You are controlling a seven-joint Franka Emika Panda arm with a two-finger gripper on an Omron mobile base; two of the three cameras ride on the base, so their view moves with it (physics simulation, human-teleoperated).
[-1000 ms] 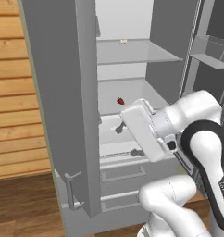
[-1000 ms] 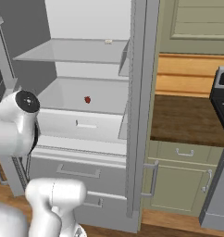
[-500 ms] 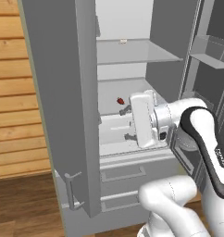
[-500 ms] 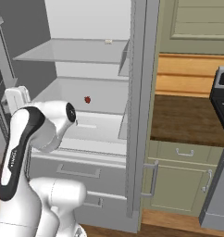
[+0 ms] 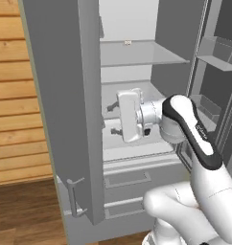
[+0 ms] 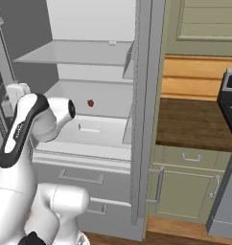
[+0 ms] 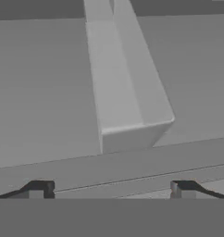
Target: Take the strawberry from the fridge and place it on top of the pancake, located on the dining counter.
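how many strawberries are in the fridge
1: a strawberry on the middle shelf, toward the back. More may be hidden behind the door or arm.

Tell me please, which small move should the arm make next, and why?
Probably keep moving the hand left to the fridge's left door and push it further open. The berry lies alone on the lower shelf; the fingers stand wide apart, empty, facing the grey door.
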